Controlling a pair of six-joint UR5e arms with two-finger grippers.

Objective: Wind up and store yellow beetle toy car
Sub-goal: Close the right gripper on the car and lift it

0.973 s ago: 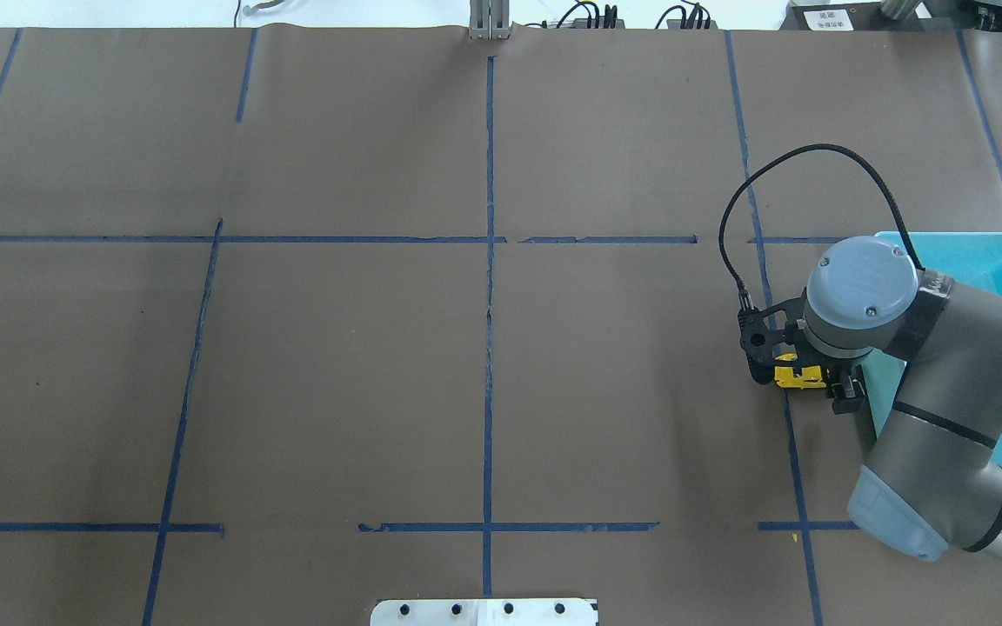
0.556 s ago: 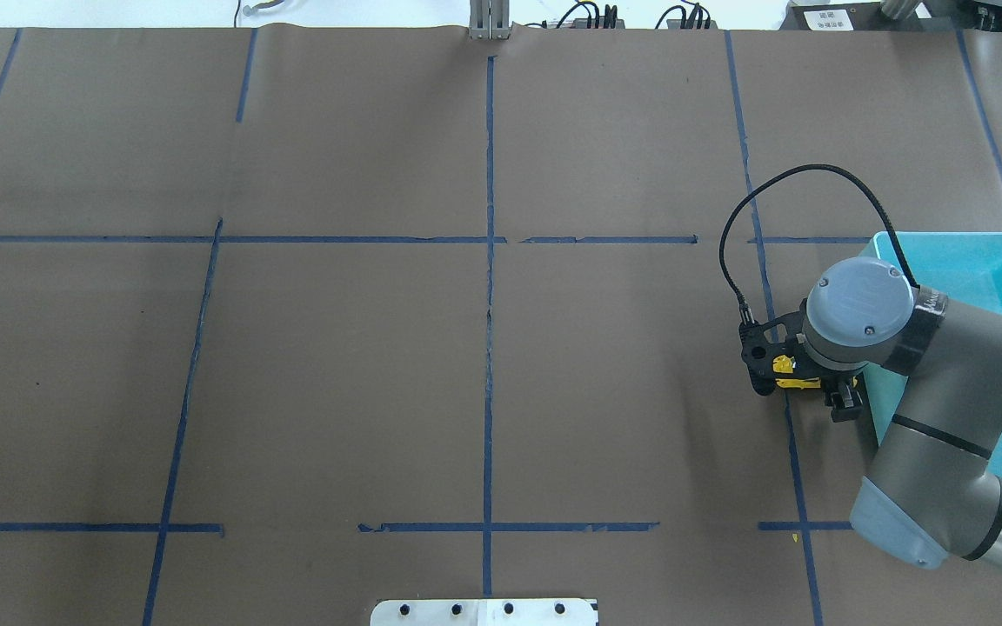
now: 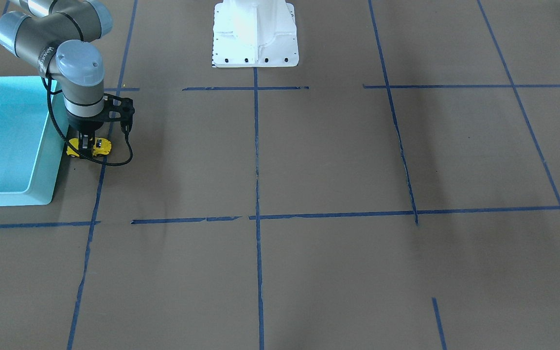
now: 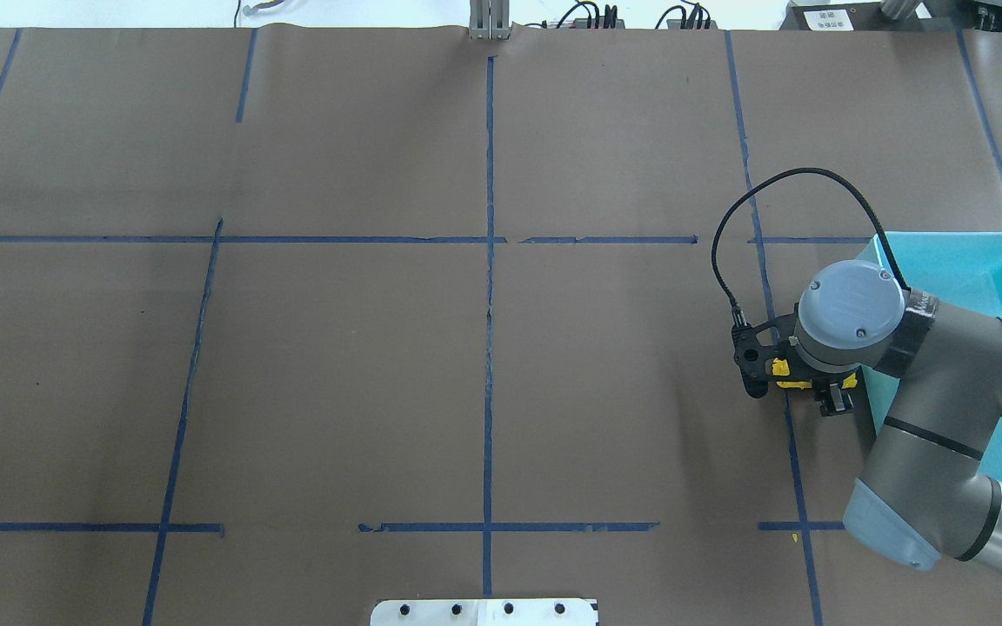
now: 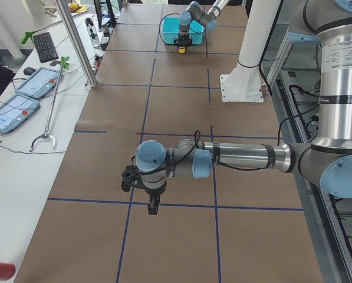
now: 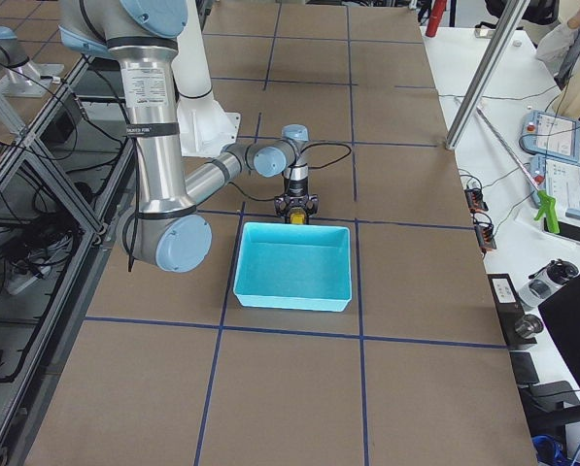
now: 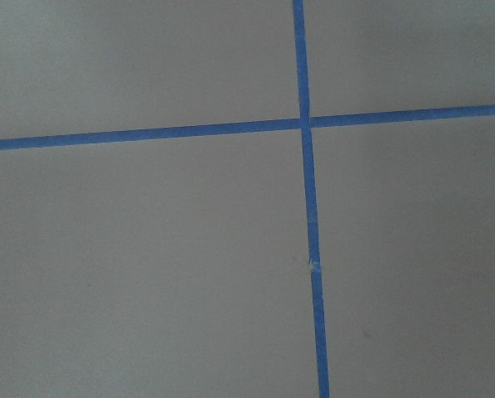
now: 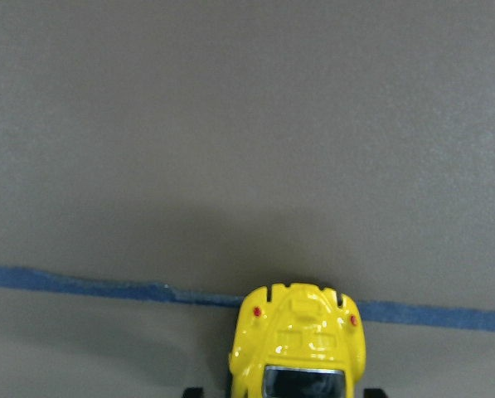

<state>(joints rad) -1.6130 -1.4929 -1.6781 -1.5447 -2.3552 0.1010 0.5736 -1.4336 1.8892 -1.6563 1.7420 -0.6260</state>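
yellow beetle toy car [image 8: 301, 340] between my right gripper's closing fingers, beside the turquoise bin [image 3: 42, 146]. left gripper [image 5: 153, 209]: above the table; open or shut, i cannot tell.

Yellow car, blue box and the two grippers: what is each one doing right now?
yellow beetle toy car: on the table, not yet gripped, beside the bin, not in it.
right gripper: closing on the car.
turquoise bin: empty.
left gripper: above the table; open or shut, cannot tell.
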